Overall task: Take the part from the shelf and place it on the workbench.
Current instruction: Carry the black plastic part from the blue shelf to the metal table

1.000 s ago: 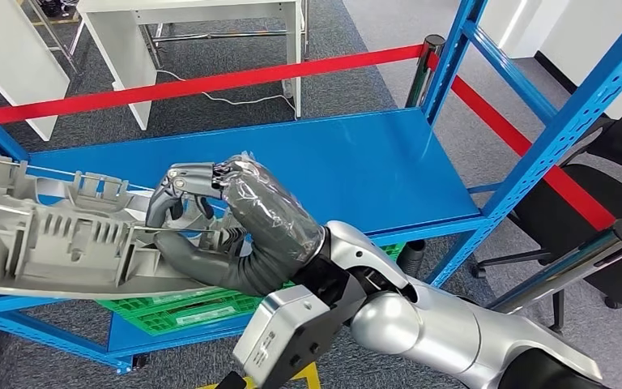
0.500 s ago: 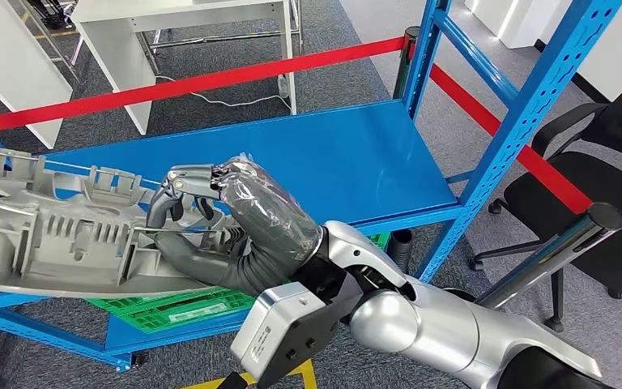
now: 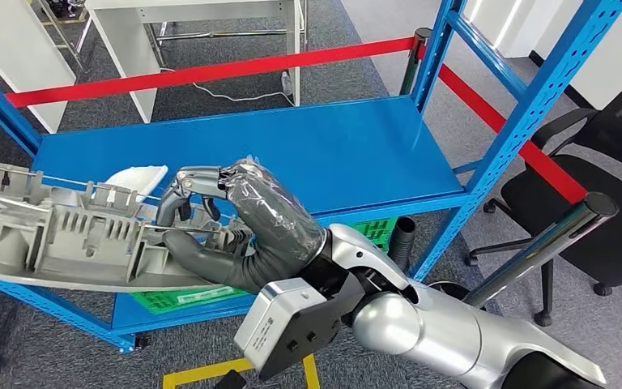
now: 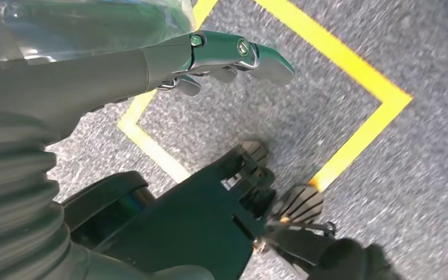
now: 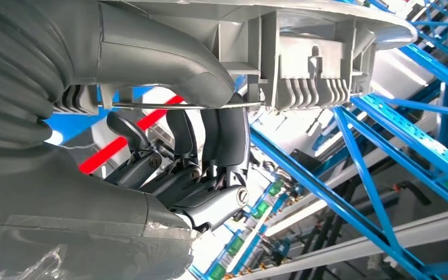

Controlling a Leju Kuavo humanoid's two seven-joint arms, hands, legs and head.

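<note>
The part (image 3: 65, 243) is a long grey plastic moulding with ribs and clips, running from the picture's left edge towards the middle in the head view. My right hand (image 3: 210, 219) grips its right end, thumb beneath and fingers curled over the top edge. The part hangs in front of the blue shelf board (image 3: 308, 154), over its front edge. The right wrist view shows the thumb pressed against the part (image 5: 303, 64) and the fingers (image 5: 210, 146) wrapped behind it. My left hand (image 4: 221, 55) hangs over the grey floor, fingers stretched out and holding nothing.
A white piece (image 3: 134, 178) lies on the shelf board behind the part. A green crate (image 3: 194, 296) sits on the lower level. A red barrier belt (image 3: 210, 73), a black post (image 3: 534, 251), a black chair (image 3: 607, 211) and a white table (image 3: 154, 49) stand around. Yellow tape (image 3: 210, 373) marks the floor.
The whole picture has shifted, so the camera moved. My right hand keeps its grip on the part. The white piece on the shelf now shows behind the part.
</note>
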